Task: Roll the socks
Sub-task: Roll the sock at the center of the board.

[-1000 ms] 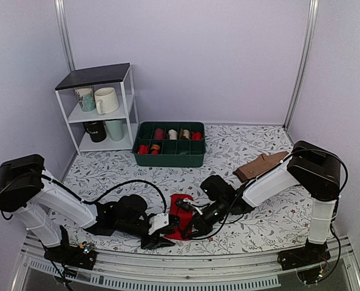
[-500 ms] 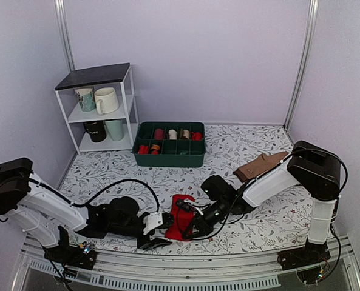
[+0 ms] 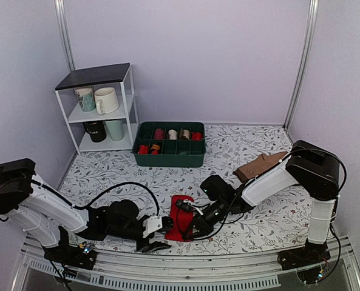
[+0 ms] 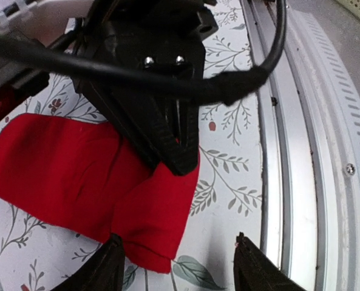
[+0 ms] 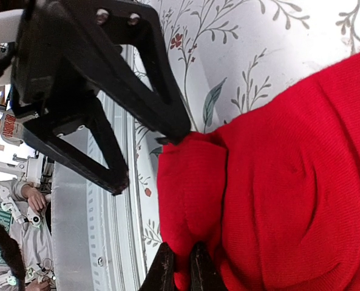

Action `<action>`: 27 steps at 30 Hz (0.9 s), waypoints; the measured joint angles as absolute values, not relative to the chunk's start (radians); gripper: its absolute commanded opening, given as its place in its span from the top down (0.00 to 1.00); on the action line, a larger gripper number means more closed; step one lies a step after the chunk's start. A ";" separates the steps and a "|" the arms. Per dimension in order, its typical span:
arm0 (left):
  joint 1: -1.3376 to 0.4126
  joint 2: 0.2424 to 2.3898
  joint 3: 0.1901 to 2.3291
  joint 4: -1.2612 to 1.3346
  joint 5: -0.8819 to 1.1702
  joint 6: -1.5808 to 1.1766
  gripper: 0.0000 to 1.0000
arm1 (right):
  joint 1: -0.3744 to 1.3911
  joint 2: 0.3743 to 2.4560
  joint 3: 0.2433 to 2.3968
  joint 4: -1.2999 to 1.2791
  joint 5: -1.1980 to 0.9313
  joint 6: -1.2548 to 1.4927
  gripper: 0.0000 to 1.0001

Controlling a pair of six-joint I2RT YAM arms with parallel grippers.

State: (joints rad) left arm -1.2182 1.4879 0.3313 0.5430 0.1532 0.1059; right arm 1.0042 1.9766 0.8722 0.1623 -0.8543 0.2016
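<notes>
We saw the red socks (image 3: 181, 217) lying on the flowered table (image 3: 258, 145) near its front edge, between the two arms, with their near end bunched into a thick fold. The right gripper (image 5: 180, 270) had its jaws almost together, pinching that fold of red fabric. The left gripper (image 4: 178, 268) sat low over the table just beside the same end. Its jaws stood wide apart and held nothing, with only a corner of the socks and bare table between them. In the right wrist view, one of its fingertips (image 5: 173, 130) reached the socks' edge, though we could not tell whether it pressed on it. A metal rail (image 4: 313, 182) ran close by along the table's front. Farther back, a green tray (image 3: 169, 161) of rolled socks stood beside a white shelf (image 3: 95, 76) with mugs (image 3: 106, 100). A brown sock (image 3: 261, 165) lay well apart on the right.
</notes>
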 measured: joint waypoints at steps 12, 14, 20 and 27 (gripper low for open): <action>-1.221 1.596 0.371 0.591 0.157 0.114 0.56 | 1.004 1.978 0.871 0.146 -0.879 0.198 0.95; -1.221 1.600 0.374 0.591 0.160 0.116 0.62 | 1.004 1.980 0.871 0.143 -0.887 0.199 0.95; -1.221 1.612 0.387 0.587 0.174 0.113 0.88 | 1.003 1.987 0.871 0.134 -0.921 0.202 0.95; -1.221 1.632 0.426 0.553 0.200 0.103 1.00 | 1.001 1.988 0.871 0.123 -0.939 0.210 0.95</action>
